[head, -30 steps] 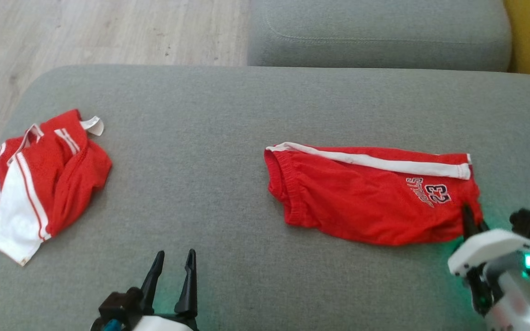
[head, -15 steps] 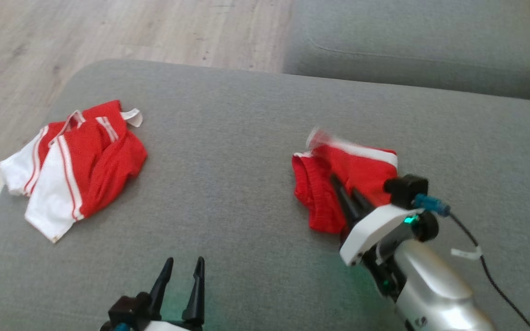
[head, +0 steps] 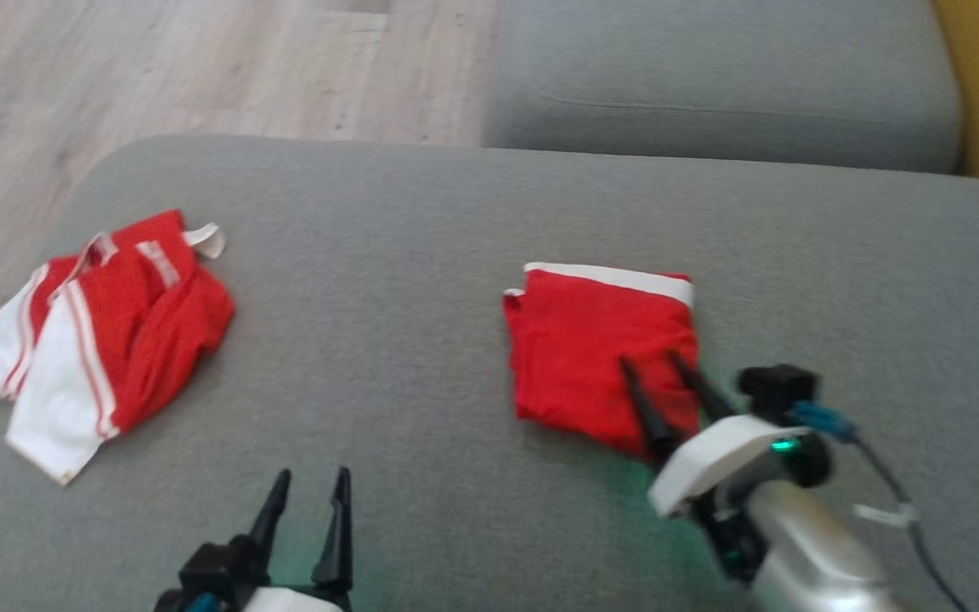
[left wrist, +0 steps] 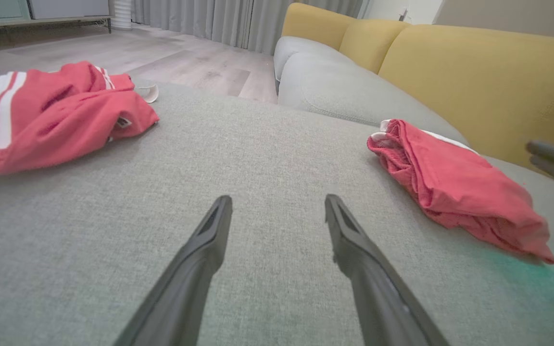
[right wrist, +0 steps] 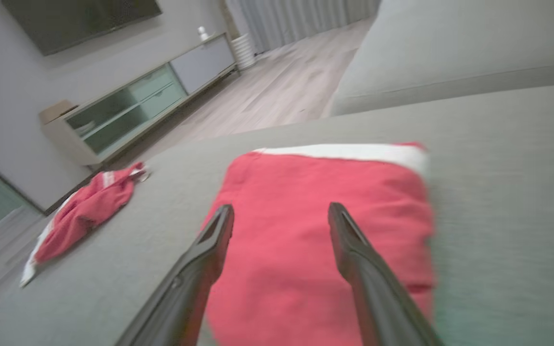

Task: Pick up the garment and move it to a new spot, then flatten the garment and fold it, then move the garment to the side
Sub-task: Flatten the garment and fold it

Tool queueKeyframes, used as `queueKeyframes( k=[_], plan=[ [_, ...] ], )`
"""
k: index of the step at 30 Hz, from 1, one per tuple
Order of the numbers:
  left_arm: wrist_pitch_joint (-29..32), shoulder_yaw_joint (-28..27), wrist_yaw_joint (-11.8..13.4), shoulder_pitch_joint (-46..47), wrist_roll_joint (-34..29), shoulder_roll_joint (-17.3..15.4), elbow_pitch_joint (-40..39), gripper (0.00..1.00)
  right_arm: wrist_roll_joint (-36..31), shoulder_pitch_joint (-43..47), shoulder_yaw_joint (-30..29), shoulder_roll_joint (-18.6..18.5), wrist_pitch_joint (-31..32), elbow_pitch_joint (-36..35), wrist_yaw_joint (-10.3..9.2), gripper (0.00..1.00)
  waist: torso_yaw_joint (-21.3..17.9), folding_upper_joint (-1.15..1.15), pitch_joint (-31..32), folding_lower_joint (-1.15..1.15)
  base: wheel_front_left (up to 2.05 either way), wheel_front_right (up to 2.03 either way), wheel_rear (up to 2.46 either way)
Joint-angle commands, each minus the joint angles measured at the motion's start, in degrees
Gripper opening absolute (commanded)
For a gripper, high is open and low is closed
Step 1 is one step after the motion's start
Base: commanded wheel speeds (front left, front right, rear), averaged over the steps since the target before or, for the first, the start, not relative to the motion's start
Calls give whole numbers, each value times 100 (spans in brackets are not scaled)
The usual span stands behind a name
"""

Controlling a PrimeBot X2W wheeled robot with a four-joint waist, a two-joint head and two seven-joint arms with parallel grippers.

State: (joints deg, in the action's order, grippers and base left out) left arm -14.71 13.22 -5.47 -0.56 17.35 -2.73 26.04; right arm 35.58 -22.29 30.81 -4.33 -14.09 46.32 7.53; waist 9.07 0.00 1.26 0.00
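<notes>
The garment point(head: 596, 344), red shorts with a white side stripe, lies folded in half on the grey cushion point(head: 421, 255), right of centre. Its white stripe runs along the far edge. My right gripper point(head: 651, 361) hovers over its near right corner, open, with nothing between the fingers; the right wrist view has the red fold point(right wrist: 306, 230) under both open fingers point(right wrist: 209, 240). My left gripper point(head: 311, 484) stands open near the cushion's front edge, well left of the garment point(left wrist: 450, 182), holding nothing.
A second red and white garment point(head: 90, 331) lies crumpled at the cushion's far left point(left wrist: 41, 115). Another grey cushion point(head: 710, 76) and a yellow sofa back point(left wrist: 474, 81) lie beyond. Wooden floor point(head: 158, 68) runs past the left edge.
The shorts, spread flat a second ago, now lie folded in half. My right gripper carried the right end leftward over the left end and let go, opening. The head camera shifted slightly.
</notes>
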Motion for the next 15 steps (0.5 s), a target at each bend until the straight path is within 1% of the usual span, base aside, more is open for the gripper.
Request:
queueKeyframes(
  k=[1,4,8,11,15],
  plan=[
    [-29,-253,39,172,-78,-15,-205,100,-150,38,-149,-61,-84,-182,-4,100,-182,0,21,0,0,0,0],
    [-29,-405,133,162,-331,-15,-321,100,-666,328,-957,-189,-88,-418,-4,100,-357,0,35,0,0,0,0],
    [-29,-485,196,90,-767,-15,-534,100,-1406,856,-2038,-152,-89,-826,-4,100,-509,0,55,0,0,0,0],
    [-29,-560,302,-27,-785,-15,-656,100,-1915,1255,-2511,-36,-90,-1075,-4,100,-573,0,60,0,0,0,0],
    [-29,-561,392,-188,-818,-15,-673,100,-2317,1571,-2854,90,-90,-1274,-4,100,-620,0,46,0,0,0,0]
  ],
)
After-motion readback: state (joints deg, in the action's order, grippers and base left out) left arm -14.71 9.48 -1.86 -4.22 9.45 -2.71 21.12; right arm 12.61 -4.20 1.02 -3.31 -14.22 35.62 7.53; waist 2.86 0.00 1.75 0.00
